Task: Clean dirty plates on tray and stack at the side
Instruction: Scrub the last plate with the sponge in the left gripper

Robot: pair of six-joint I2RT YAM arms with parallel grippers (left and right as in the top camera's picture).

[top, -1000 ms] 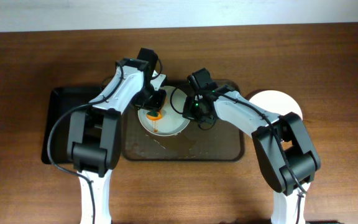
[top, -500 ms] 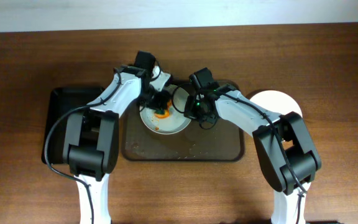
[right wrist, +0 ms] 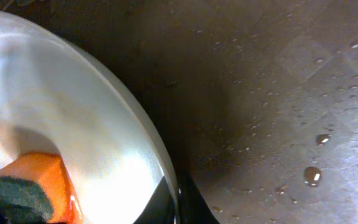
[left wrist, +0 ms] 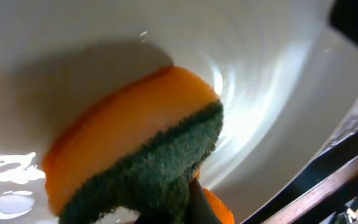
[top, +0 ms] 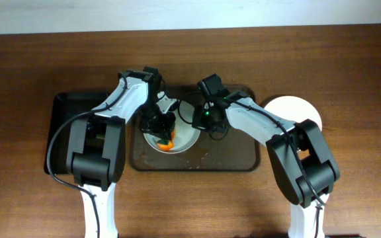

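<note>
A white plate (top: 185,135) sits tilted on the brown tray (top: 237,158). My left gripper (top: 164,135) is shut on an orange sponge with a green scouring side (left wrist: 135,149) and presses it against the plate's inner face (left wrist: 272,93). My right gripper (top: 200,119) is shut on the plate's right rim (right wrist: 160,168), one finger on each side. The sponge also shows in the right wrist view (right wrist: 33,183). A clean white plate (top: 296,109) lies on the table right of the tray.
A black bin (top: 61,132) stands left of the tray. The tray's floor is wet with droplets (right wrist: 312,174). Both arms crowd the tray's middle.
My left gripper has moved the sponge down toward the front of the plate. The plate has shifted slightly forward and tilted. The right gripper has kept its hold on the rim.
</note>
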